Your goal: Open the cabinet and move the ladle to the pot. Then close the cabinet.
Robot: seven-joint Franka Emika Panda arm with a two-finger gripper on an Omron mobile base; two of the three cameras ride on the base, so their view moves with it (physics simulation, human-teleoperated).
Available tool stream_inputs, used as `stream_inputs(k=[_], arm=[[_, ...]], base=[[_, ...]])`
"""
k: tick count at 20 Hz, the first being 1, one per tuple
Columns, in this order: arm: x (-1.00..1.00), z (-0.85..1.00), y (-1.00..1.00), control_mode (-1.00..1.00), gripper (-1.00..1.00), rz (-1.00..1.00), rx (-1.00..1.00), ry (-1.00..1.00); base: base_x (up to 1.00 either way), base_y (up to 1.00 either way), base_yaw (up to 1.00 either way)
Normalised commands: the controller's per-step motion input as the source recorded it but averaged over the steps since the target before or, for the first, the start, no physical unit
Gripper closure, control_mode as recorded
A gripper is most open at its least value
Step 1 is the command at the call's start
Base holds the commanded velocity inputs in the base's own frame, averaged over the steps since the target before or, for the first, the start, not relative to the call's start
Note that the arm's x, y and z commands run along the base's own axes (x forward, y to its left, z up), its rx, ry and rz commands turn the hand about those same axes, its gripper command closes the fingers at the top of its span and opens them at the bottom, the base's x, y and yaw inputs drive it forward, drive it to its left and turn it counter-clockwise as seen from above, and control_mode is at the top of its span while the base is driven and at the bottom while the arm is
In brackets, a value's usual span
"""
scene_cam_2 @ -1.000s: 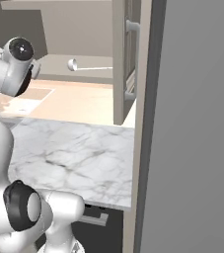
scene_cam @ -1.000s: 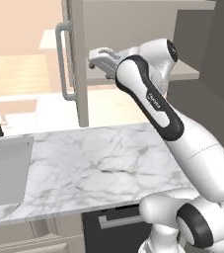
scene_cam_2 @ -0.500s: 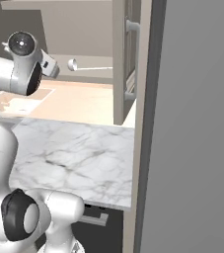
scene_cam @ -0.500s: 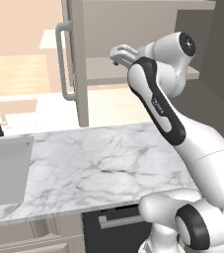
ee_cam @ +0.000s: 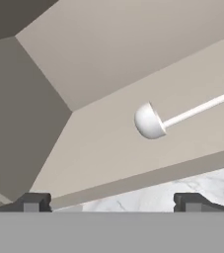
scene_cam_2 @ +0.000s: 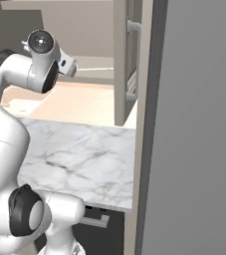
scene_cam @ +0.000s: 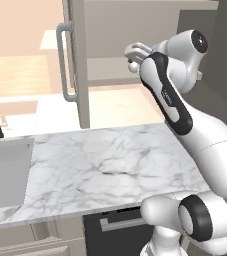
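Item: ladle (ee_cam: pixel 150 121), white, lying on the inner shelf (ee_cam: pixel 133 148) of the wall-hung cabinet (scene_cam: pixel 135 30), round bowl towards the camera's left, thin straight handle running off to the right; untouched. Gripper (ee_cam: pixel 111 202): fingers spread wide, empty, raised before the shelf's front edge, apart from the ladle. Step in hand, by judgement: reach in and grasp. Advice: close on the thin handle just beside the bowl, fingers across the handle's line, tips kept above the shelf board until over it. Edges: shelf lip below the fingertips; cabinet side wall and back panel close round the bowl. The open door (scene_cam: pixel 77 60) with its silver bar handle (scene_cam: pixel 62 62) stands to the arm's left. Open room: marble counter (scene_cam: pixel 105 165) beneath, bare, good for withdrawal downward and outward.
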Motion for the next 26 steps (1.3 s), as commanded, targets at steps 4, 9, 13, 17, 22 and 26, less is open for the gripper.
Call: stream_inputs(k=[4, 9, 13, 17, 22, 26], arm=[[0.06, 0.0, -0.14, -1.0, -1.0, 0.0, -0.12, 0.0], [0.1, 0.0, -0.18, -1.0, -1.0, 0.0, -0.15, 0.0], [0.22, 0.0, -0.09, -1.0, -1.0, 0.0, -0.11, 0.0], [0.27, -0.1, -0.01, -1.0, -1.0, 0.0, -0.07, 0.0], [0.26, -0.12, 0.0, -1.0, -1.0, 0.0, -0.04, 0.0], [0.34, -0.16, 0.0, -1.0, -1.0, 0.0, -0.03, 0.0]], base=[[0.0, 0.0, 0.0], [0.0, 0.0, 0.0], [0.0, 0.0, 0.0], [0.0, 0.0, 0.0], [0.0, 0.0, 0.0], [0.0, 0.0, 0.0]])
